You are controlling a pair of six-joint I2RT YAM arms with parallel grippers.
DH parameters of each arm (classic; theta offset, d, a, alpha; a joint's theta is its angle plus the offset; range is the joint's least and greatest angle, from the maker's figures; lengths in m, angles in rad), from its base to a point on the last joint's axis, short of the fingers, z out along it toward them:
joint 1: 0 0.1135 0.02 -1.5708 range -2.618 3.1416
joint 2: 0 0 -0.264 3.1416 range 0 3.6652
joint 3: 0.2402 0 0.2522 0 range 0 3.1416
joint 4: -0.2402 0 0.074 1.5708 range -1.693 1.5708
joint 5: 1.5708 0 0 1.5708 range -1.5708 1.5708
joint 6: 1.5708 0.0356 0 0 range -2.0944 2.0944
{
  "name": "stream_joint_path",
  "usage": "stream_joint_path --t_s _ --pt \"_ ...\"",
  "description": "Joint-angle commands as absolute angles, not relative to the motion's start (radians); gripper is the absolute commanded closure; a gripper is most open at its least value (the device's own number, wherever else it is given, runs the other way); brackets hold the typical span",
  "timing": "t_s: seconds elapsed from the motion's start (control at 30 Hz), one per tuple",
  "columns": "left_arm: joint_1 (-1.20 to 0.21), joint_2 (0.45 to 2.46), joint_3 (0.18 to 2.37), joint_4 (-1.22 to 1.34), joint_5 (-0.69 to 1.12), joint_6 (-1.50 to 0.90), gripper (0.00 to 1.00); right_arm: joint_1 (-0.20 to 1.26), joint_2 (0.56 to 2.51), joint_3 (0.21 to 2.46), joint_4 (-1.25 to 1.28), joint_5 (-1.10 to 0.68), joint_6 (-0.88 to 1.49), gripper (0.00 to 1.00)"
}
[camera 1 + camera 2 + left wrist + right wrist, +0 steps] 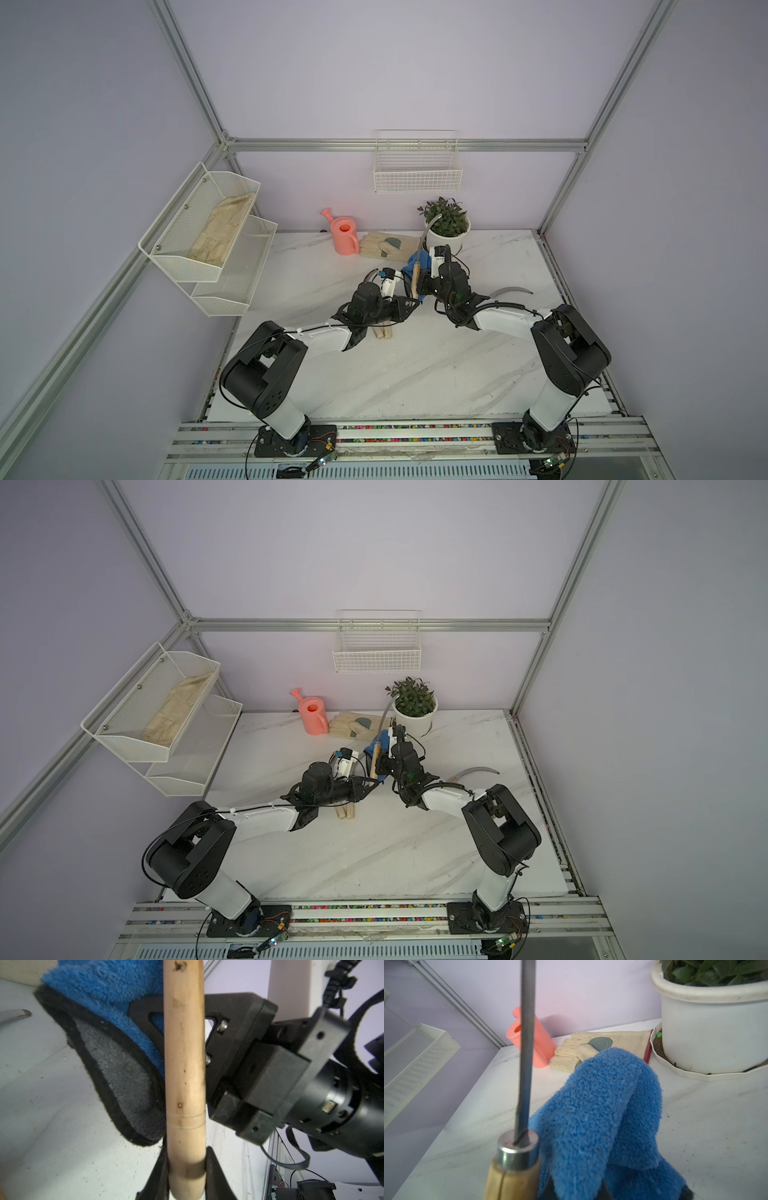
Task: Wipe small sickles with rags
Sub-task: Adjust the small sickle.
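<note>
While left gripper (187,1172) clamps sickle (184,1064) handle and right gripper (143,1018) clamps rag (602,1105) near plant pot (712,1028), plush may snag blade (527,1043) and slip.

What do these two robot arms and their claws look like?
The left arm and right arm share bulky black joints, white shells and thin black cables looping alongside. The left gripper and right gripper are black, with flat tapering fingers and a white block behind each.
</note>
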State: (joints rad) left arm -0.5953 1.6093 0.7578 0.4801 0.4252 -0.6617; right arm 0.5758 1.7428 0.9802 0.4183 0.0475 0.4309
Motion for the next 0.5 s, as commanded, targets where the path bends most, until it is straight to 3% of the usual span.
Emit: stream_joint_path --t_s 0.0,0.27,0.47 --pt "-0.614 1.606 0.794 0.496 0.511 -0.63 1.0 0.591 1.721 0.962 0.54 -0.028 0.427 1.0" --pt "-0.612 1.63 0.797 0.537 0.546 -0.644 1.0 0.592 1.696 0.927 0.596 -0.177 0.467 1.0" --pt "-0.611 1.639 0.795 0.555 0.552 -0.647 1.0 0.592 1.71 0.928 0.583 -0.171 0.465 1.0"
